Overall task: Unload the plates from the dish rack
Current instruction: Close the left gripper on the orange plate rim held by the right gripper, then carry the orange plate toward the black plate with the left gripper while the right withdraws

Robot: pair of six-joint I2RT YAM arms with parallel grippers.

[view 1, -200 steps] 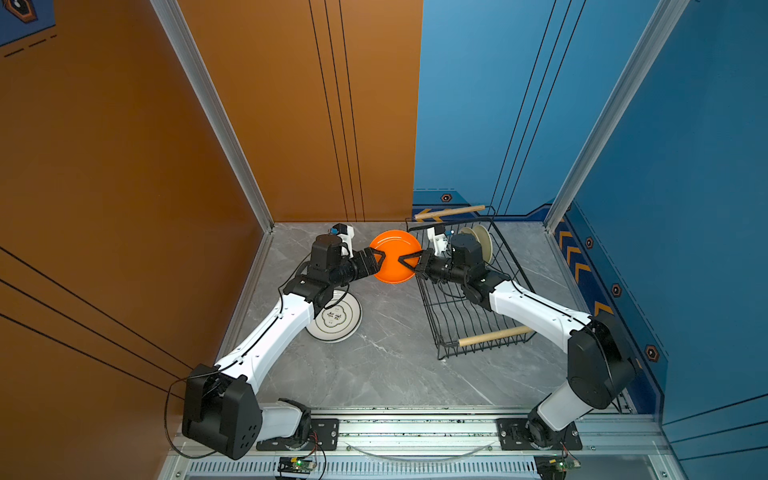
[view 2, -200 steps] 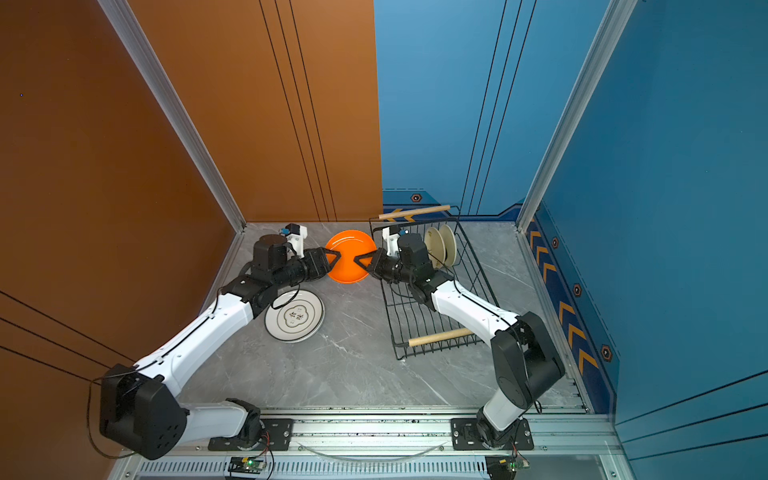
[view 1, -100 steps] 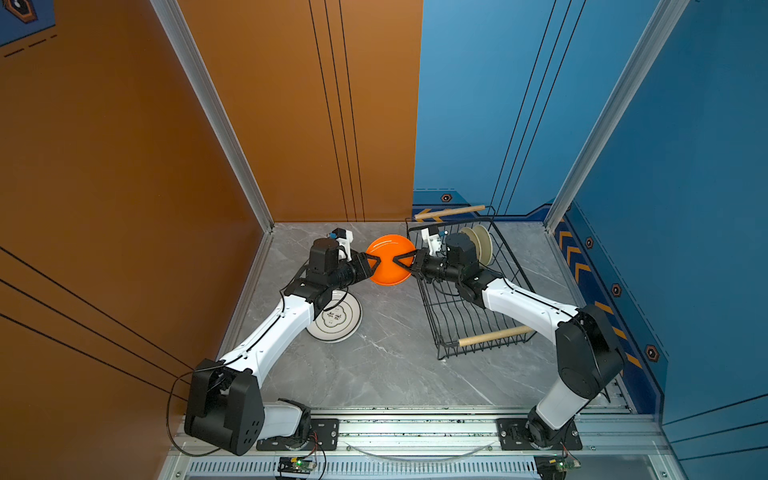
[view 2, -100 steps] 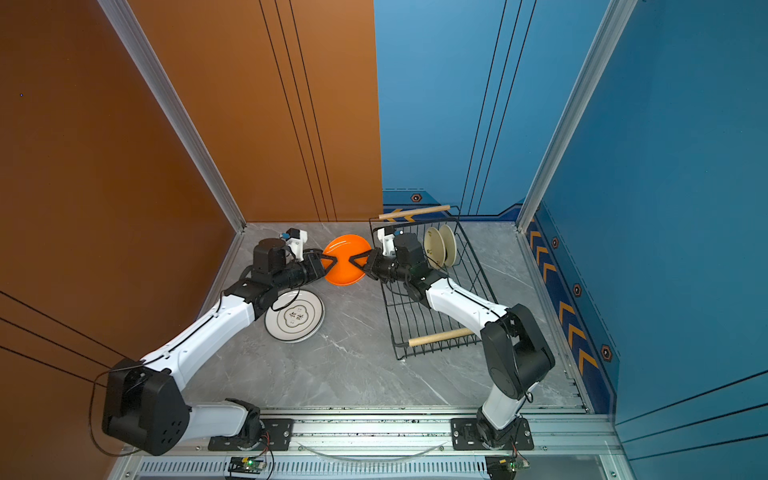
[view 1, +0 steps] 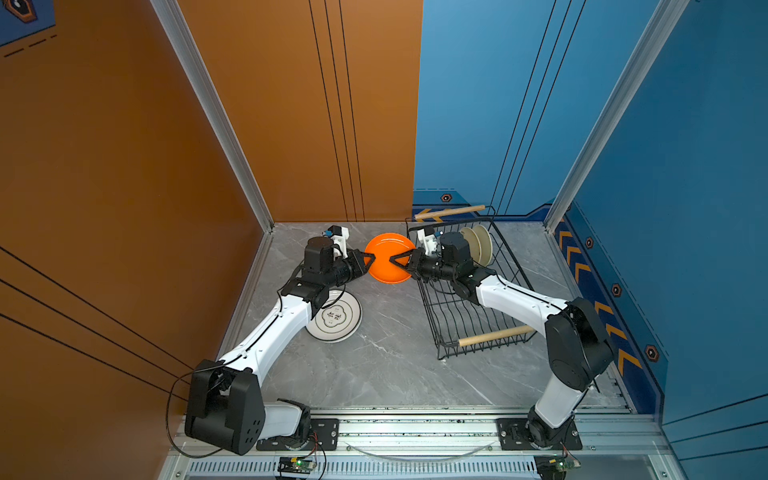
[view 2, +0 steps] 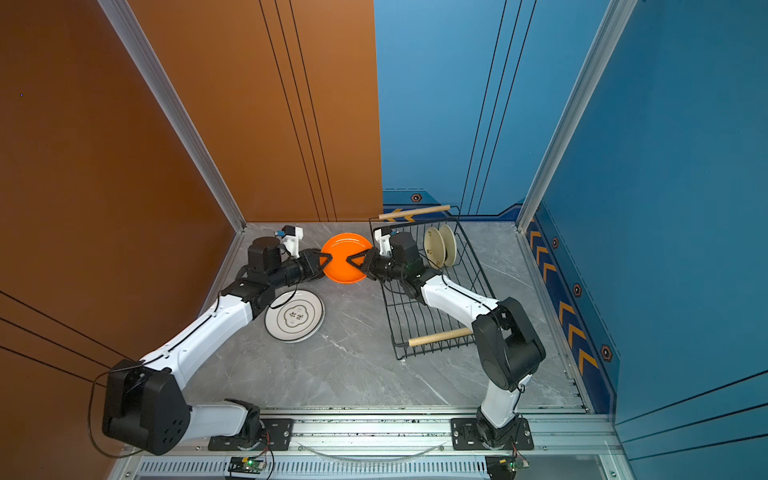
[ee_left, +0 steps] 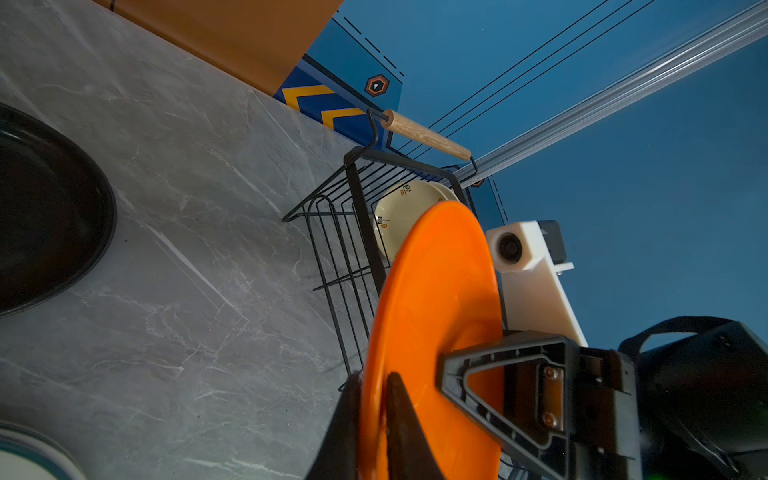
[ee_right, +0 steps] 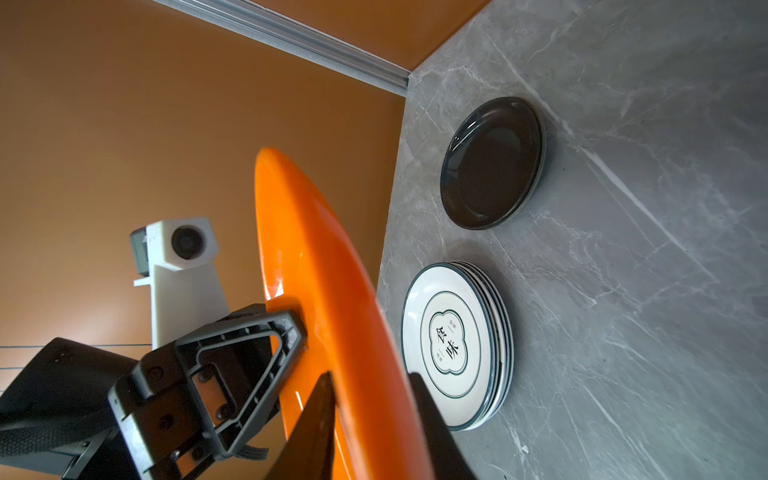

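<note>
Dish rack (view 1: 494, 335): on the right of your surface (view 1: 395, 365).
Upright plates (view 1: 478, 245): in the rack's far end.
Stacked plates (view 1: 334, 318): left, on surface.
Lifted plate (view 1: 388, 257): between rack and stack.

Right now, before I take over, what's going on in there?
Looks like a handover. The left gripper is shut on one edge of the orange plate, held up beside the dish rack. The right gripper straddles the opposite edge; whether it grips, I cannot tell. Two cream plates stand in the rack; a white stack and a black plate lie on the table.
</note>
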